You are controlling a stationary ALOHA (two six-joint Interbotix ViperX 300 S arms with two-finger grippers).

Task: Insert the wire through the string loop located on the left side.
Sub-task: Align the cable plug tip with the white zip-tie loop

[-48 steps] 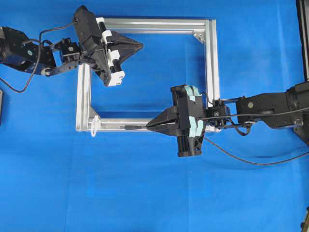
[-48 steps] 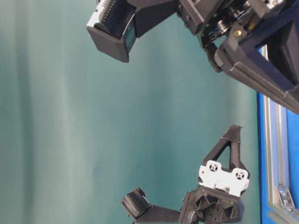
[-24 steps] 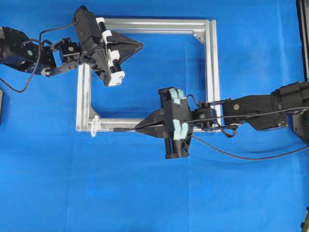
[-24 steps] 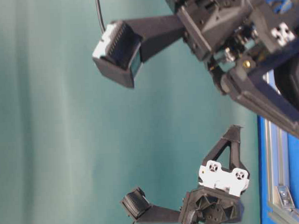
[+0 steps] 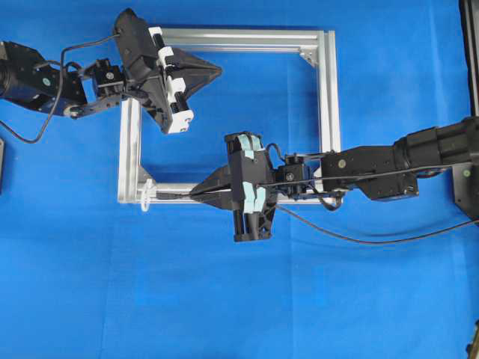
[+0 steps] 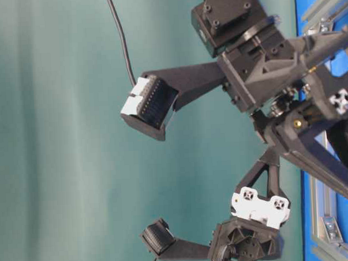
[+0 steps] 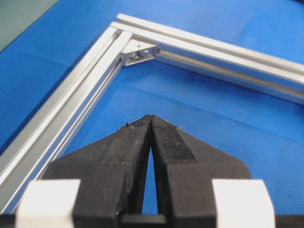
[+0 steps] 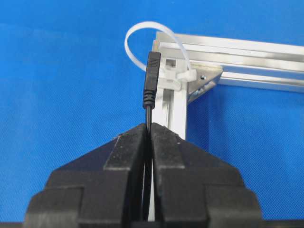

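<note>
One thin black wire with a ribbed cylindrical plug sticks from the pinching right claw, overlapping the white string loop; the left claw is pressed together, empty.

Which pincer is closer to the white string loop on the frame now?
Right. The right pincer holds the wire just beside the string loop at the frame's lower left corner. The left pincer hangs shut near the frame's top bar, far from it.

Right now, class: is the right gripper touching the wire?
Touching. The right wrist view shows the right gripper with its jaws shut on the wire, whose plug sticks out from between the fingertips toward the loop.
</note>
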